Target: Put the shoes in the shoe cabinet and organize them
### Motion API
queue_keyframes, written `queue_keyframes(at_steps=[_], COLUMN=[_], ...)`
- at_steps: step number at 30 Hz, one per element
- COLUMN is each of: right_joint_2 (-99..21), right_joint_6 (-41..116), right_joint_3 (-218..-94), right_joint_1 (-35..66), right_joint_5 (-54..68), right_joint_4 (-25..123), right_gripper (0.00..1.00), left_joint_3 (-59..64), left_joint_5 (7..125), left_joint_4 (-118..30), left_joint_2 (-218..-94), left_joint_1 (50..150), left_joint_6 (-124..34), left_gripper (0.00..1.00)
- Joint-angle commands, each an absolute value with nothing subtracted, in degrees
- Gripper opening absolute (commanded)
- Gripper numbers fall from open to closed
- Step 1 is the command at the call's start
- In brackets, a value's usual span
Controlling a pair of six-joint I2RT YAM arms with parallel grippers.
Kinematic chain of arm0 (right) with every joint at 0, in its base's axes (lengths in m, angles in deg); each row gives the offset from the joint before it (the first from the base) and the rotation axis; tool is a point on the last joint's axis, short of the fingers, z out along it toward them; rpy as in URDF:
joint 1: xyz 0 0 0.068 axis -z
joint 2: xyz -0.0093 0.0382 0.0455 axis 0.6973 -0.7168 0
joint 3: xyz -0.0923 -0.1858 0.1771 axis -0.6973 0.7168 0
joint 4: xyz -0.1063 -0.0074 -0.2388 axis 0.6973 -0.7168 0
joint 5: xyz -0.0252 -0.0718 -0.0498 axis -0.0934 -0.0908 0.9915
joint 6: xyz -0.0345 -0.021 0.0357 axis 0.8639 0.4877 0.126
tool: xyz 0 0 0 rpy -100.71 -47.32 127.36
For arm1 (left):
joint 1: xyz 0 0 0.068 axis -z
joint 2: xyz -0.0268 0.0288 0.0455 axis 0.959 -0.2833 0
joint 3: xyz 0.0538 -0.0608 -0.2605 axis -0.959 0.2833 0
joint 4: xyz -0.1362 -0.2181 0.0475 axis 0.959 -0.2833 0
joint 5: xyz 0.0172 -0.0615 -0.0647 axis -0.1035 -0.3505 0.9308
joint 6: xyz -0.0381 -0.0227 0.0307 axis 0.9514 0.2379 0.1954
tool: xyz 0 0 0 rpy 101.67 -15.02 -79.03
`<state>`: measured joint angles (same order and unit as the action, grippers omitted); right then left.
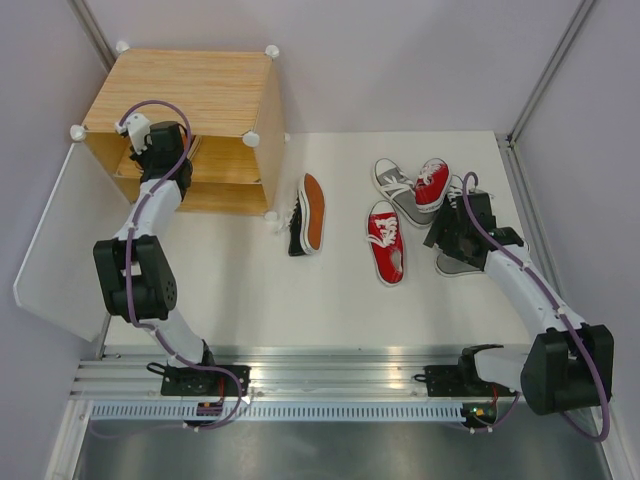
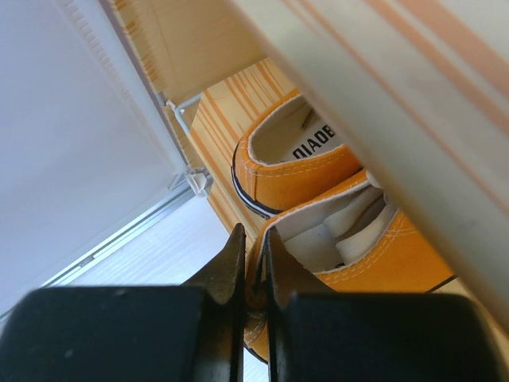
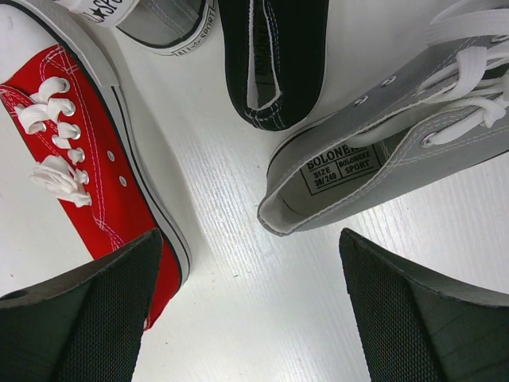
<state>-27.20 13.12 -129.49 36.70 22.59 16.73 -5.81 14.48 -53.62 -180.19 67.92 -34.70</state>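
White table (image 1: pixel 250 300); left jaws clamp orange shoe (image 2: pixel 398 256) inside cabinet (image 1: pixel 180 95).

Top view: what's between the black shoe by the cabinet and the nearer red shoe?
Nothing. In the top view, only bare white tabletop separates the black shoe, lying on its side, from the red shoe.

Wood-grain cabinet (image 1: pixel 180 90), orange shoes (image 2: pixel 302 159), red shoes (image 1: pixel 385 240), grey shoe (image 3: pixel 398 151), black shoe (image 3: pixel 278 56)
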Motion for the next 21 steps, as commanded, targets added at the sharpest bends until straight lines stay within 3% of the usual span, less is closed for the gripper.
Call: queue_keyframes(at_steps=[1,21], right_joint_2=[-25.97,-23.42], right_joint_6=[13.85,17.54], right_joint_3=[-129.12,-128.07], right_joint_1=[37.18,37.27], right_joint_5=[23.7,15.08], right_joint_4=[16.9,22.61], right_gripper=[0.95,0.92], left_joint_3=[-8.97,-10.55], left_joint_5=[11.44,23.93], left_joint_4=[-44.73,-33.92], left_joint_2=[-181.15,-184.58], left_joint_1=[65.63,67.65], left_joint_6=[-30.13,-32.77], left_gripper=[0.02,0.02])
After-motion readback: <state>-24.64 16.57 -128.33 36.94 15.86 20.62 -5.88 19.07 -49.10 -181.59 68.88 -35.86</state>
